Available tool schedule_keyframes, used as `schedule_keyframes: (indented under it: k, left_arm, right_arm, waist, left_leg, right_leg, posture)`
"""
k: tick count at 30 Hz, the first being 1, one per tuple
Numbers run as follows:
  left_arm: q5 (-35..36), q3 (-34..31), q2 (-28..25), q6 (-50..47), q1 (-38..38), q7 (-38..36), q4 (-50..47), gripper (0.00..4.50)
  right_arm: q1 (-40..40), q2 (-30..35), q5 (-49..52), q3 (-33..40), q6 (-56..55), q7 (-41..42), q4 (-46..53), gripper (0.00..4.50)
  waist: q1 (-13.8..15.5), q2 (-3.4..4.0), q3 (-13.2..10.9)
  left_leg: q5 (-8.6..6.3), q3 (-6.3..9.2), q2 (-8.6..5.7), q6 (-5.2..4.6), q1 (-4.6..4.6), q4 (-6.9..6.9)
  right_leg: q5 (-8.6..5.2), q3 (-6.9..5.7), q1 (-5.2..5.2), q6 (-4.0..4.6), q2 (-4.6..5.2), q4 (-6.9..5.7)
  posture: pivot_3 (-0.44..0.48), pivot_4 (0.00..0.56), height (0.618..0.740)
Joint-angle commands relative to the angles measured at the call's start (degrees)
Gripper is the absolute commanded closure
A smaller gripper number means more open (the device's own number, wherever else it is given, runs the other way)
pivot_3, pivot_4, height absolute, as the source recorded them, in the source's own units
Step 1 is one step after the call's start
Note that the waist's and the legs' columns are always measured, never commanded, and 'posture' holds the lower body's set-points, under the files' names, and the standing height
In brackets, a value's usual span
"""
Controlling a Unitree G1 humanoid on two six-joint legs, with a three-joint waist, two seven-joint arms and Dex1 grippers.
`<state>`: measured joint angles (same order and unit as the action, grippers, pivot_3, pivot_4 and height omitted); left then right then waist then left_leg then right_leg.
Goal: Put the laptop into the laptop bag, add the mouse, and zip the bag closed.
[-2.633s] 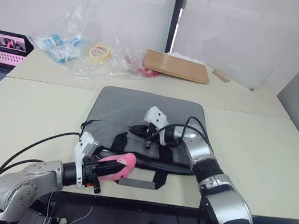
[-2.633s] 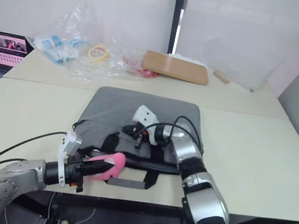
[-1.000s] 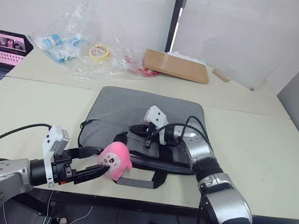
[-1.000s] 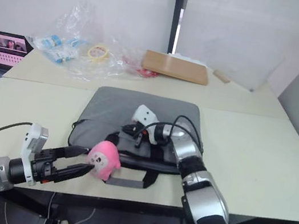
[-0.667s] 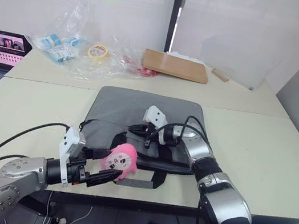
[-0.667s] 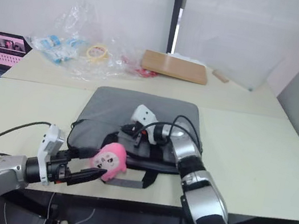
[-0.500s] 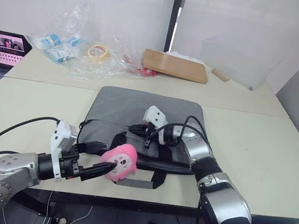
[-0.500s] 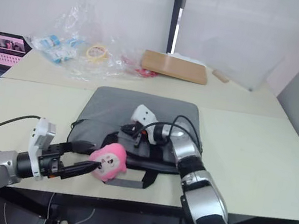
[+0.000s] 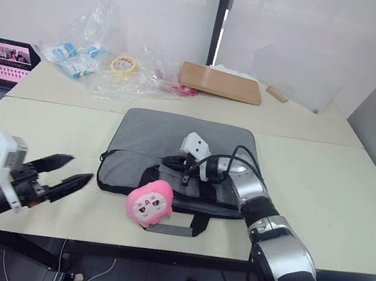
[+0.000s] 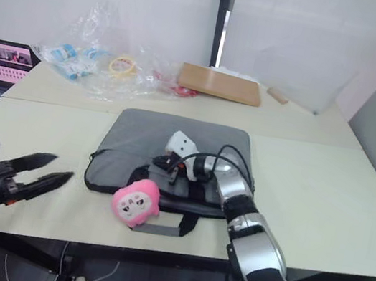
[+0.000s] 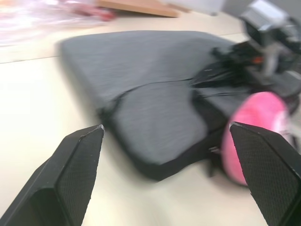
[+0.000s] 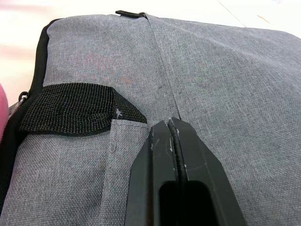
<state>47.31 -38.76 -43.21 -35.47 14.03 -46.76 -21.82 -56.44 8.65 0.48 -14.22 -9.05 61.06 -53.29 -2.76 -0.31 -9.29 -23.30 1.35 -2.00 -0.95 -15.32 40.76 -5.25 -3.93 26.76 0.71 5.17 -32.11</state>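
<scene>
Laptop bag, right hand pinched on it, left hand spread empty

A: Colours at the centre of the frame?
B: The laptop bag is heathered grey with black edging and black straps.
A: Lower centre?
B: A round toy, bright pink, with a paler face patch.

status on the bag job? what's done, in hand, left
Done: nothing confirmable; no silver laptop or white mouse in view. In hand: right gripper is shut, resting on the laptop bag. Left gripper is open, holding nothing, apart from the pink toy at the bag's front edge. Left: confirm contents, zip.
</scene>
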Motion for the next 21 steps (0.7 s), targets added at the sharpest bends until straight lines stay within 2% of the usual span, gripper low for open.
schedule_keyframes:
  k: [1,4,8,9,12,14,18,21]
  left_arm:
    - [-1.0,-2.9,-1.0,2.5,0.1,-1.2,1.0,0.01]
    - [-0.7,-1.2,-1.7,2.1,-2.9,-0.6,1.0,0.01]
    - [-0.6,2.8,-3.7,1.4,-10.1,-1.0,2.5,0.01]
    - [-0.6,4.2,-4.4,1.1,-12.2,-1.5,3.3,0.00]
    - [-2.4,10.7,-6.4,1.0,-20.7,-3.8,7.5,0.83]
    - [-4.3,15.0,-6.7,1.7,-25.2,-5.9,10.5,1.52]
    - [-9.4,26.0,-3.2,4.9,-37.3,-10.2,18.6,2.84]
    - [-13.8,32.8,0.7,8.2,-44.7,-13.2,24.8,3.85]
  right_arm:
    - [0.2,1.5,-1.0,1.3,0.0,-1.7,-2.6,4.50]
    - [-0.2,0.9,1.2,3.5,0.0,-1.6,-1.6,4.50]
    - [-0.6,1.1,8.3,8.3,4.5,3.3,4.0,4.50]
    - [-0.3,1.5,9.8,9.5,5.4,3.7,6.4,4.24]
    - [2.5,5.4,14.1,11.7,11.6,6.2,18.9,3.41]
    - [4.7,8.2,15.9,12.1,16.1,6.5,26.8,2.66]
    - [10.3,15.7,19.6,12.5,25.2,7.5,43.9,1.30]
    - [14.3,20.4,20.9,11.5,29.7,8.8,52.7,0.30]
  waist:
    - [0.1,-0.01,0.0]
    - [0.3,-0.03,0.0]
    - [0.3,-0.05,0.0]
    - [0.3,-0.03,0.0]
    - [0.4,0.07,-0.1]
    - [0.0,0.08,-0.1]
    - [-0.7,0.10,-0.1]
    - [-0.7,0.08,-0.1]
  left_leg:
    - [0.00,0.00,0.00,0.00,-0.01,0.00]
    - [0.01,0.02,-0.01,0.01,-0.02,0.01]
    - [0.03,0.08,-0.03,0.06,-0.01,0.05]
    - [0.04,0.08,-0.04,0.06,-0.02,0.07]
    - [0.04,0.13,-0.15,0.07,-0.41,0.07]
    - [0.05,0.11,-0.20,0.08,-0.70,0.07]
    - [0.05,-0.21,-0.23,0.10,-1.01,0.15]
    - [0.04,-0.32,-0.22,0.09,-1.08,0.33]
  right_leg:
    - [0.00,0.00,0.00,0.00,0.01,0.00]
    - [0.00,-0.02,-0.01,0.00,0.03,0.00]
    - [0.02,-0.10,0.08,0.01,0.05,-0.02]
    - [0.03,-0.09,0.26,0.03,0.06,-0.03]
    - [0.03,-0.20,0.68,0.05,0.06,0.01]
    - [0.03,-0.32,1.11,0.07,0.08,0.02]
    - [-0.04,-0.63,1.32,0.18,0.16,0.04]
    - [-0.02,-0.65,1.28,0.22,0.27,0.01]
  posture:
    - [0.000,0.150,0.740]
    - [0.000,0.150,0.740]
    - [0.000,0.150,0.740]
    - [0.000,0.150,0.740]
    - [0.000,0.150,0.740]
    - [0.000,0.150,0.740]
    - [0.000,0.150,0.740]
    - [0.000,0.150,0.740]
